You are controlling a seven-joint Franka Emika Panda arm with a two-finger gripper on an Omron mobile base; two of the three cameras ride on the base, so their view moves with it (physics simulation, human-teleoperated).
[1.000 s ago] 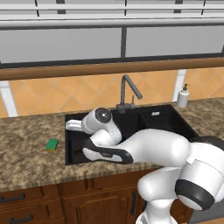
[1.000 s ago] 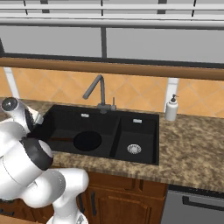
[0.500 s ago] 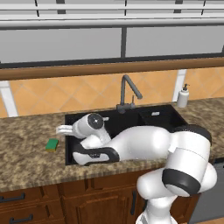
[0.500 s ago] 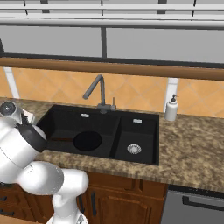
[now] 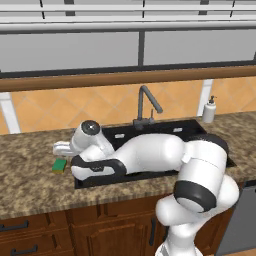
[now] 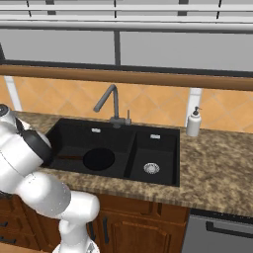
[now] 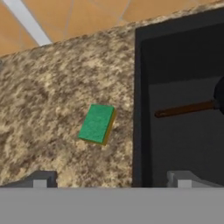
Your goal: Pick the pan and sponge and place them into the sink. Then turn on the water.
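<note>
The green-topped sponge (image 7: 97,124) lies flat on the granite counter, just left of the sink's rim (image 7: 138,109). My gripper (image 7: 111,180) hangs above it, open, with nothing between the fingertips (image 7: 40,180). From the left base, the gripper (image 5: 61,154) is just over the sponge (image 5: 59,165). The black pan (image 6: 99,159) rests in the sink's large basin (image 6: 74,136), and its brown handle (image 6: 69,158) points toward the sponge side. That handle (image 7: 186,109) also lies on the basin floor in the hand view. No water runs from the faucet (image 6: 111,101).
A white soap dispenser (image 6: 193,122) stands on the counter behind the small basin, whose silver drain (image 6: 151,168) is bare. My arm's white links (image 5: 150,152) stretch across the sink front. Speckled counter (image 7: 52,87) surrounds the sponge; a tiled wall rises behind.
My arm has swung left from over the sink's left edge to above the sponge on the counter. The jaws stayed open. Pan and sponge have not moved.
</note>
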